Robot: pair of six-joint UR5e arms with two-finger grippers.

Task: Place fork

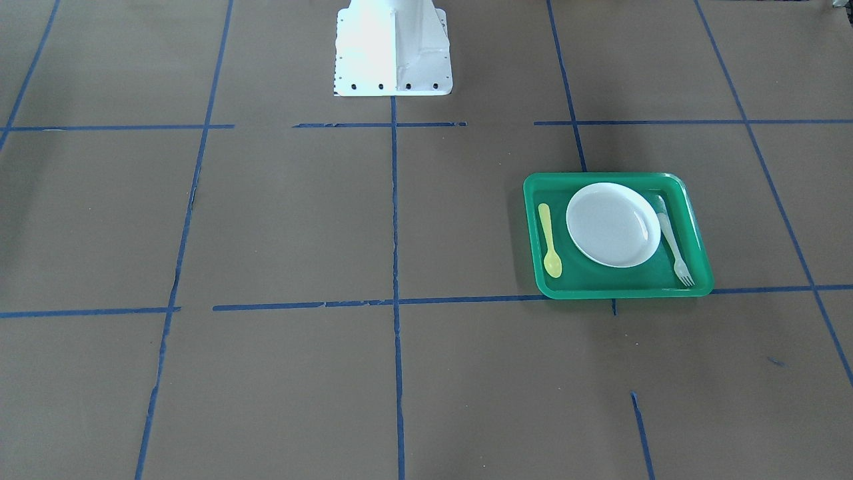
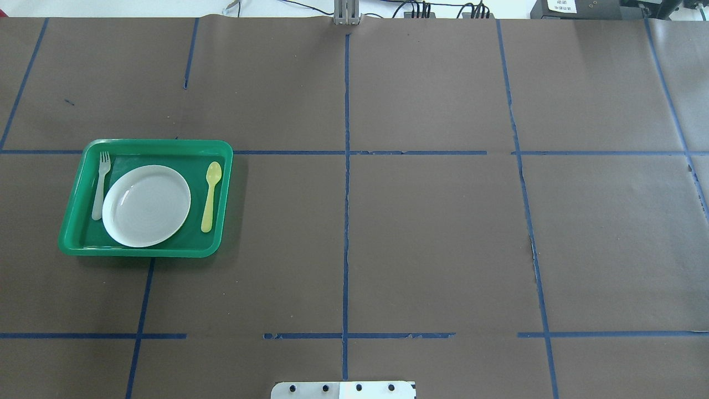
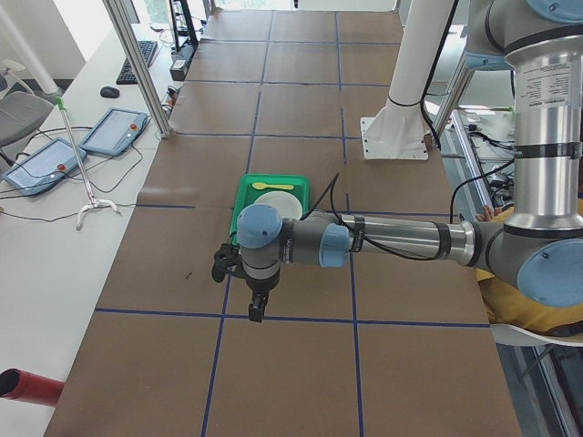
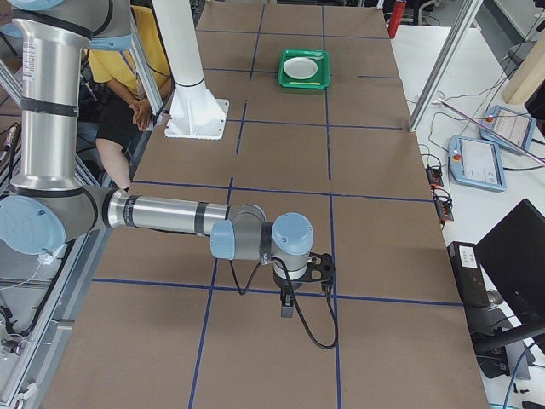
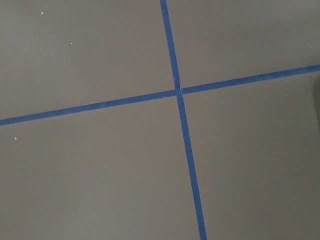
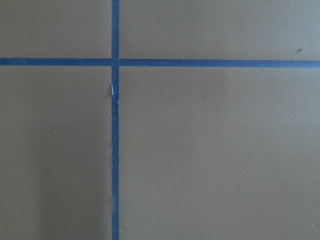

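The pale white fork (image 1: 674, 247) lies flat in the green tray (image 1: 533, 233), beside the white plate (image 1: 613, 225), tines toward the table's far edge. In the overhead view the fork (image 2: 100, 185) is along the left side of the tray (image 2: 144, 143), and the plate (image 2: 147, 206) is in the middle. My left gripper (image 3: 258, 309) shows only in the exterior left view, hanging over bare table short of the tray. My right gripper (image 4: 287, 305) shows only in the exterior right view, far from the tray (image 4: 305, 68). I cannot tell whether either is open or shut.
A yellow spoon (image 1: 550, 240) lies in the tray on the plate's other side, also in the overhead view (image 2: 210, 195). The white robot base (image 1: 393, 47) stands at the table's middle edge. Blue tape lines cross the brown table. Both wrist views show only table and tape.
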